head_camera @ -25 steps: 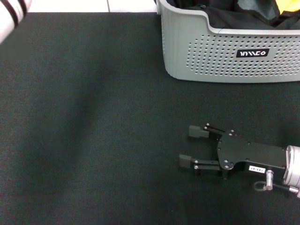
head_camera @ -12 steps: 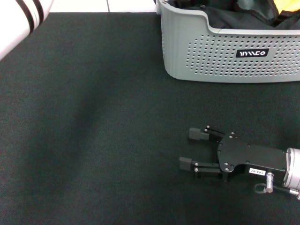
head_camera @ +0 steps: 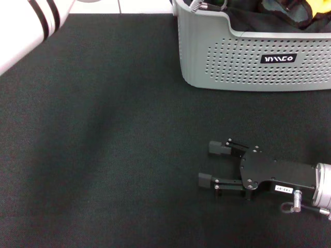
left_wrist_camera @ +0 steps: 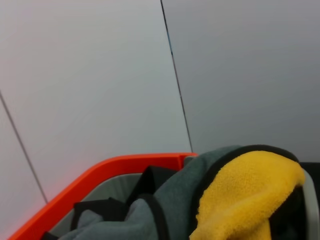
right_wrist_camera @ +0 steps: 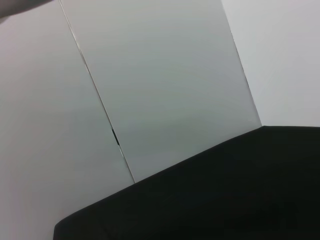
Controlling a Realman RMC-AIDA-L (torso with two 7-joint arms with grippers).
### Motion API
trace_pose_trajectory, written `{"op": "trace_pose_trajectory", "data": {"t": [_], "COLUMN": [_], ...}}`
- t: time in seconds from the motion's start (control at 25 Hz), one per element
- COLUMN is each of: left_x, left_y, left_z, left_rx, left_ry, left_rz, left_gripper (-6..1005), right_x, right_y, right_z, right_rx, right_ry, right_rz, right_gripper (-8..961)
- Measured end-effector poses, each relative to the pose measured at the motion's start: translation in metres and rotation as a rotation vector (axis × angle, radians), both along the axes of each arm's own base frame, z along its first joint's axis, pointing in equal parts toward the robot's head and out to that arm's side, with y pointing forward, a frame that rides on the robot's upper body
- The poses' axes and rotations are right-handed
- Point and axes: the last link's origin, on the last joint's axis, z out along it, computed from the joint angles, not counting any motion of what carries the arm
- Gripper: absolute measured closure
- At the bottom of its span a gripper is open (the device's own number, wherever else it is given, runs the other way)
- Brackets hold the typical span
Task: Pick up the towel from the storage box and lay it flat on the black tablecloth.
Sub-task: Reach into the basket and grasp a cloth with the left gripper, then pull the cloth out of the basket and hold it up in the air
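Observation:
The towel (head_camera: pixel 309 7) lies bunched in the light grey storage box (head_camera: pixel 232 67) at the back right, with yellow and grey-teal folds showing at the rim. In the left wrist view the towel (left_wrist_camera: pixel 245 195) is close, its yellow face, grey-teal face and black edging showing. My left arm (head_camera: pixel 31 23) reaches in from the top left; a dark part with a silver cable (head_camera: pixel 199 4) shows over the box's left corner, and I cannot see the fingers. My right gripper (head_camera: pixel 207 164) hovers open and empty above the black tablecloth (head_camera: pixel 103 144), in front of the box.
The box carries a small black label (head_camera: pixel 279 58) on its front wall. An orange rim (left_wrist_camera: pixel 100 175) shows behind the towel in the left wrist view. The right wrist view shows only the tablecloth (right_wrist_camera: pixel 225 200) and a pale wall.
My left arm has swung further to the right at the top left, and its dark end with the cable now shows over the box's left corner. The right gripper has not moved.

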Motion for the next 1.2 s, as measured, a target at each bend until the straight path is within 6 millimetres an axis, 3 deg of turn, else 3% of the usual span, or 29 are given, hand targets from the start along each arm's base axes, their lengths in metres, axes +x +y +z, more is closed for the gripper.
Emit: {"op": "trace_pose_trajectory", "data": {"t": [0.2, 0.32, 0.52, 0.64, 0.76, 0.92, 1.08, 1.2], "left_x": [0.001, 0.003, 0.0, 0.001, -0.001, -0.016, -0.051, -0.088], "left_y": [-0.002, -0.002, -0.004, -0.012, -0.027, -0.055, -0.084, -0.099], "left_z": [-0.001, 0.001, 0.008, 0.023, 0.053, 0.11, 0.166, 0.197], "left_rx": [-0.012, -0.015, -0.001, 0.026, 0.058, 0.059, 0.032, 0.009], "left_ry": [-0.019, -0.035, -0.064, -0.116, -0.205, -0.393, -0.565, -0.612], "left_rz": [-0.004, -0.009, -0.012, -0.037, -0.071, -0.146, -0.272, -0.309], "left_gripper": [657, 829, 973, 972, 970, 970, 970, 970], "right_x": [0.002, 0.003, 0.004, 0.005, 0.006, 0.007, 0.012, 0.015], "right_y": [-0.002, -0.002, -0.003, -0.003, -0.003, -0.001, 0.002, 0.004], "right_z": [0.0, 0.0, 0.0, 0.001, 0.002, 0.004, 0.012, 0.031], "right_rx": [0.006, 0.007, 0.007, 0.01, 0.012, 0.03, 0.055, 0.076], "right_ry": [-0.003, -0.003, -0.003, 0.002, 0.001, 0.002, 0.006, 0.038], "right_rz": [-0.003, -0.005, -0.005, -0.012, -0.016, -0.018, -0.031, -0.014], "right_gripper": [67, 67, 67, 67, 67, 67, 68, 68]}}
